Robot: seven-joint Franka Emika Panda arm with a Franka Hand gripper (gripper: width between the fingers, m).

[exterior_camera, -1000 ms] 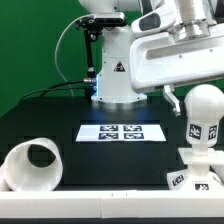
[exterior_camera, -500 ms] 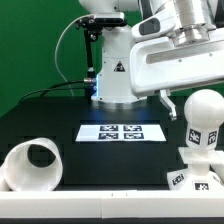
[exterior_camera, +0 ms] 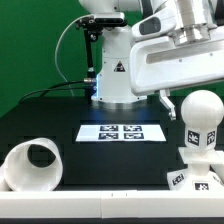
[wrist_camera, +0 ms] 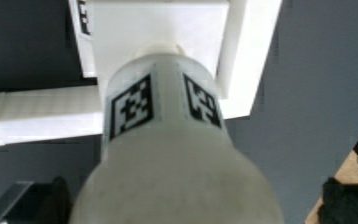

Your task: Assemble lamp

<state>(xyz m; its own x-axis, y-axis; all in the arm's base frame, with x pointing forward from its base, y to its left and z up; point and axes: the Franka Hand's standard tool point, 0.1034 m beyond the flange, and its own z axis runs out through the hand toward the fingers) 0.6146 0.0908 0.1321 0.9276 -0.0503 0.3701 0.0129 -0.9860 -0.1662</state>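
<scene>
The bulb stands upright on the square base at the exterior view's right edge. In the wrist view the bulb fills the middle, seen from above, with the base under it. My gripper hangs just above the bulb's round head, one finger beside it with a gap. In the wrist view my gripper is open and straddles the head, its dark fingertips at the picture's edges. The shade lies on its side at the front left.
The marker board lies flat in the middle of the black table. The robot's white pedestal stands behind it. The base sits close to the table's front right corner.
The bulb's head sits a little lower than a second ago. The arm has shifted only slightly. The shade has not moved.
</scene>
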